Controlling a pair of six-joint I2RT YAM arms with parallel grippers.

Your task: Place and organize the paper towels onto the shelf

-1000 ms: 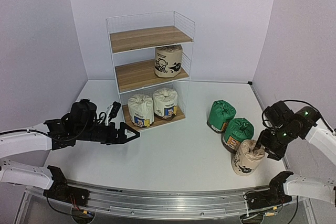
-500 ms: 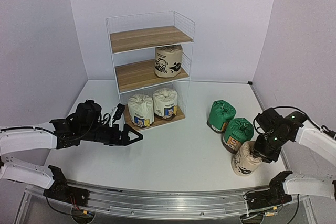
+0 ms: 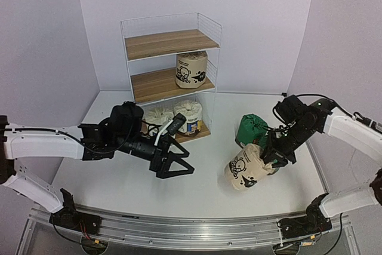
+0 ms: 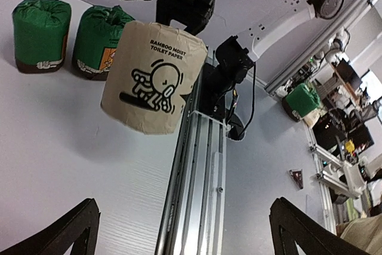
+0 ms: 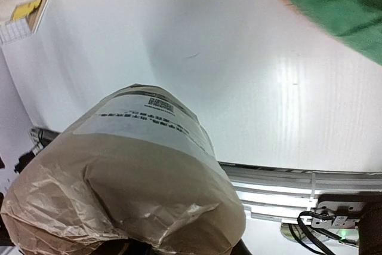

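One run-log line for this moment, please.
right gripper: shut on beige wrapped roll with black drawing, tilted, off table | left gripper: open, empty | two green wrapped rolls: on table

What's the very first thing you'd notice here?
The beige roll with the black cartoon drawing, dangling tilted from the right claw above the right side of the table. Next, the left claw, wide open and pointing toward it from the left. Behind them stands the tall shelf, with a matching beige roll on its middle board.
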